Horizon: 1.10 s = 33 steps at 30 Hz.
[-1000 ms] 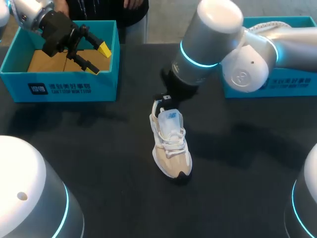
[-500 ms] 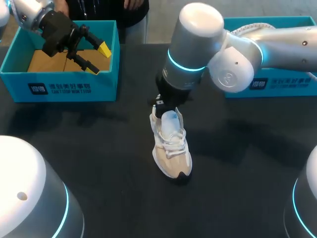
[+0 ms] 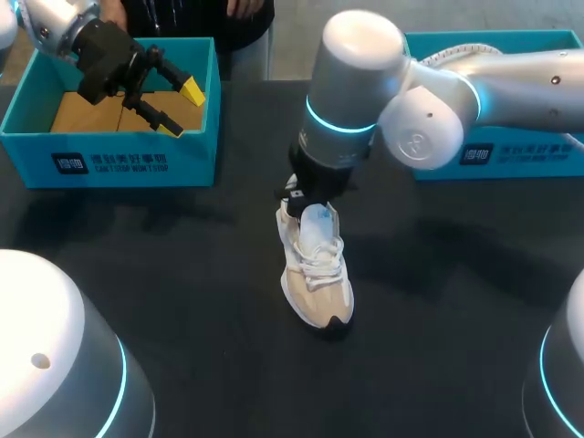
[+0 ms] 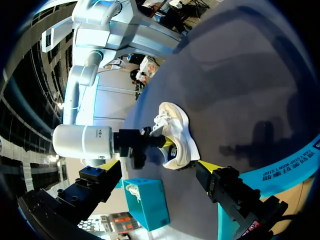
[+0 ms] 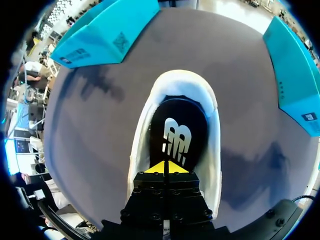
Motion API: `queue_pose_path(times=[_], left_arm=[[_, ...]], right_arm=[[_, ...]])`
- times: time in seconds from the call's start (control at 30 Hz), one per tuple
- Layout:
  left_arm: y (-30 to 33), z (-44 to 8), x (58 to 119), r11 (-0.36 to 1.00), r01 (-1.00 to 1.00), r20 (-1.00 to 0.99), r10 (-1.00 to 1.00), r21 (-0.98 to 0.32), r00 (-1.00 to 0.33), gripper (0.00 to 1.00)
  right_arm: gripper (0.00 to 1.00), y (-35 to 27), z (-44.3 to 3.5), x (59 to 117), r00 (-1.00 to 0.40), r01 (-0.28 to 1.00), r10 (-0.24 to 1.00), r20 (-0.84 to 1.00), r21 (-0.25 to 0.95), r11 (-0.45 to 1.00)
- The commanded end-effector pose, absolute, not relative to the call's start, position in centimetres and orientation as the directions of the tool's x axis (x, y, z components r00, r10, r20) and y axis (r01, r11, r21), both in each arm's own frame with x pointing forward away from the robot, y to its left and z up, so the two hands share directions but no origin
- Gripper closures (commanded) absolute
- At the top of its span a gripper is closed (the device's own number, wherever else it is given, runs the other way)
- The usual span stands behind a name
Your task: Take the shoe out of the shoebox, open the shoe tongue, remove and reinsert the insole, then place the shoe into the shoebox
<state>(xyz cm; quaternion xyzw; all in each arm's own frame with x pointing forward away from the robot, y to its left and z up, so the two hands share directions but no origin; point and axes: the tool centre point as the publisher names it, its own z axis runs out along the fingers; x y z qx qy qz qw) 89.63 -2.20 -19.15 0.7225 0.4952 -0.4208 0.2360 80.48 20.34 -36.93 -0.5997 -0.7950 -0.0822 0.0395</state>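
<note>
Shoes: one white and beige laced sneaker point(image 3: 315, 269) was counted on the black table point(image 3: 182, 274), set upright near the middle with its toe toward the near edge, outside both boxes.
Boxes: two open teal cardboard boxes were counted, the far-left shoebox point(image 3: 109, 164) with a brown cardboard lining point(image 3: 78, 111) and the far-right shoebox point(image 3: 511, 160).
Insole: one black insole point(image 5: 175, 130) with a white logo was seen lying inside the sneaker.
Grippers: two were counted. The right gripper point(image 5: 165, 167) was set at the heel opening, its yellow tips pressed together just over the insole. The left gripper point(image 3: 182, 109) was held above the far-left shoebox with its fingers spread apart.
Hidden: the sneaker's heel was covered by the right arm from above. A white laced shape point(image 4: 131, 190) in the far-right shoebox was too small to be made out.
</note>
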Motion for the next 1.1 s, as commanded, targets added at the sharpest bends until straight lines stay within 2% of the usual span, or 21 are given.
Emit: queue_pose_path(times=[0.03,0.3,0.6,1.1], left_arm=[[-2.2,-19.1,89.6,-0.399,0.914,-0.841,0.518,-0.075,0.157,0.00],[-2.2,-19.1,89.6,-0.399,0.914,-0.841,0.518,-0.075,0.157,0.00],[-2.2,-19.1,89.6,-0.399,0.914,-0.841,0.518,-0.075,0.157,0.00],[-2.2,-19.1,89.6,-0.399,0.914,-0.841,0.518,-0.075,0.157,0.00]], right_arm=[[1.00,21.2,-38.5,81.2,-0.279,0.960,0.946,0.164,0.067,0.272],[1.00,21.3,-38.4,81.4,-0.282,0.959,0.949,0.141,0.047,0.278],[1.00,21.1,-35.8,82.8,-0.293,0.953,0.952,0.092,0.102,0.284],[1.00,21.2,-40.1,84.9,-0.297,0.953,0.950,0.094,0.095,0.288]])
